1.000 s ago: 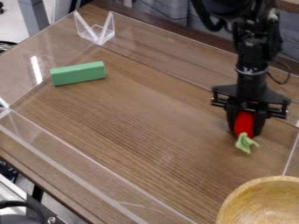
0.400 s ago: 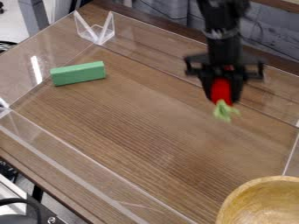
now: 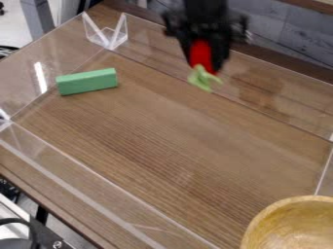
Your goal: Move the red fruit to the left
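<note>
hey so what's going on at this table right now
A robot arm has a red toy strawberry in its jaws, with the pale green leafy end pointing down, held up over the far part of the wooden table. It looks a bit blurred, so it may be moving. The green block lies over on the left, and the strawberry hasn't been set down yet.

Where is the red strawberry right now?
In the camera view, the red strawberry is in the gripper, blurred, upper right of centre, right of the white wire-like object and the green block.
</note>
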